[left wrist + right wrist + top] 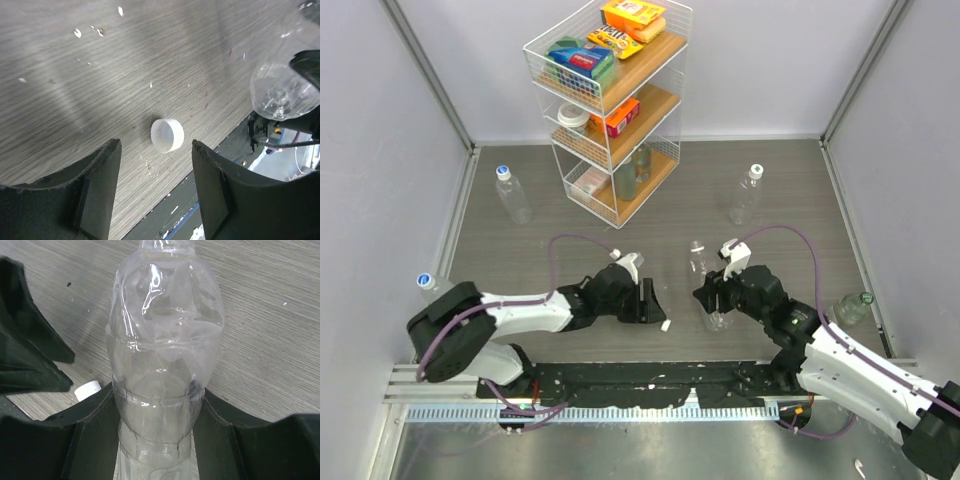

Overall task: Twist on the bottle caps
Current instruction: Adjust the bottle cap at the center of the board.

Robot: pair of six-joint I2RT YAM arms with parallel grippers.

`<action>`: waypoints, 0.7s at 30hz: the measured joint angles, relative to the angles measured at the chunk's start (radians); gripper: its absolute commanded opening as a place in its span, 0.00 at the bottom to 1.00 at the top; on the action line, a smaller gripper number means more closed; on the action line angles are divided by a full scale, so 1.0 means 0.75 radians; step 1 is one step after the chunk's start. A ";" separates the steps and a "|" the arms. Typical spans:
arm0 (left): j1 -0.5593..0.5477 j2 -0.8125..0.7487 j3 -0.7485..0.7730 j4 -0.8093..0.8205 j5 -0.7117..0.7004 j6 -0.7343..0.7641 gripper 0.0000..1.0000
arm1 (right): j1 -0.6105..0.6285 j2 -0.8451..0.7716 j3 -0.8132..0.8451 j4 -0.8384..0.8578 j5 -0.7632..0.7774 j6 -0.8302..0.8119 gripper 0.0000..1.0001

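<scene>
Grey wood-grain table [535, 255]. On it: wire shelf rack [650, 128], far centre; capped bottle [512, 200], far left; another [432, 287], left edge; a third [745, 200], far right; green-topped bottle [853, 306], right edge; uncapped bottle [698, 258], near centre, base contact unclear; loose white cap [665, 326], just beside it.

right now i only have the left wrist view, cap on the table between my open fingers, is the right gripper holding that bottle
Observer: yes, the right gripper is shut on the bottle, low on its body
Operator: is it capped
Observer: no, in the top view its neck looks bare
Operator: any other bottles
Observer: a capped bottle stands left of the wire rack, a second capped bottle right of it
</scene>
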 measured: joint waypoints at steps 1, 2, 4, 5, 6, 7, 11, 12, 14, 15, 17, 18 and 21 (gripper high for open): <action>0.002 -0.036 0.001 -0.037 -0.026 0.009 0.64 | 0.000 0.011 0.000 0.000 -0.004 0.004 0.26; 0.003 -0.081 0.005 -0.085 -0.054 0.020 0.67 | 0.000 0.013 0.000 0.001 -0.010 0.007 0.26; 0.004 -0.164 0.019 -0.165 -0.105 0.047 0.70 | 0.000 0.007 0.000 0.009 -0.014 0.010 0.26; 0.004 -0.189 0.024 -0.184 -0.119 0.060 0.75 | 0.000 0.002 0.000 0.013 -0.015 0.010 0.26; 0.003 -0.211 0.032 -0.203 -0.129 0.074 0.78 | 0.000 -0.005 0.000 0.016 -0.016 0.011 0.26; -0.003 -0.223 0.042 -0.220 -0.137 0.087 0.99 | 0.000 -0.010 0.000 0.018 -0.016 0.011 0.26; -0.060 -0.164 0.137 -0.325 -0.184 0.154 1.00 | 0.000 -0.036 0.000 0.027 -0.017 0.014 0.26; -0.082 -0.126 0.179 -0.363 -0.209 0.170 1.00 | 0.000 -0.044 0.000 0.027 -0.016 0.014 0.26; -0.123 -0.057 0.254 -0.430 -0.260 0.192 1.00 | 0.000 -0.062 0.000 0.027 -0.016 0.015 0.27; -0.141 -0.024 0.289 -0.461 -0.288 0.206 1.00 | 0.000 -0.073 0.000 0.027 -0.016 0.015 0.27; -0.172 0.026 0.342 -0.520 -0.344 0.220 1.00 | 0.000 -0.092 -0.001 0.030 -0.017 0.015 0.27; -0.187 0.044 0.364 -0.558 -0.377 0.225 1.00 | 0.000 -0.102 -0.001 0.030 -0.016 0.014 0.27; -0.229 0.097 0.440 -0.702 -0.501 0.244 1.00 | 0.000 -0.120 -0.001 0.032 -0.016 0.014 0.27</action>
